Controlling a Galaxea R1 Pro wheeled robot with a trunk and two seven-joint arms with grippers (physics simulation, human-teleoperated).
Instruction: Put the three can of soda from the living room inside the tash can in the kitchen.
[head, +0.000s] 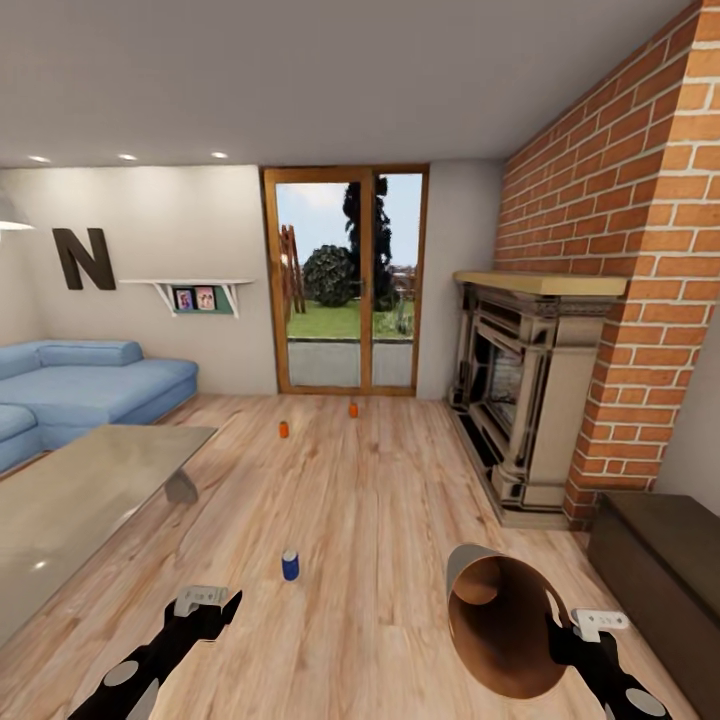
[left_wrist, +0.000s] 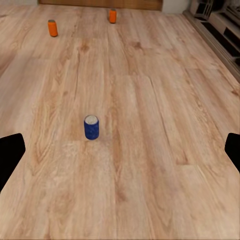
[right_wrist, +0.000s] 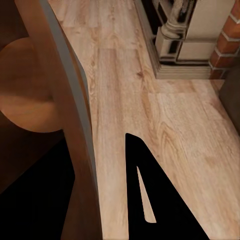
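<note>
Three soda cans stand upright on the living room's wood floor. The dark blue can (head: 290, 565) (left_wrist: 91, 127) is nearest, a short way ahead of my left gripper (head: 212, 606) (left_wrist: 120, 152), which hangs open and empty above the boards. Two orange cans (head: 284, 430) (head: 353, 409) (left_wrist: 52, 28) (left_wrist: 112, 16) stand farther off, before the glass garden doors (head: 345, 282). My right gripper (head: 562, 628) (right_wrist: 95, 195) is shut on the rim of the trash can (head: 500, 615) (right_wrist: 60, 100), held tilted off the floor with its brown inside facing the head camera.
A glass-topped coffee table (head: 85, 500) and a blue sofa (head: 80, 385) are at the left. A stone fireplace (head: 525, 400) in a brick wall and a dark low cabinet (head: 665, 570) line the right side. Open floor runs between them.
</note>
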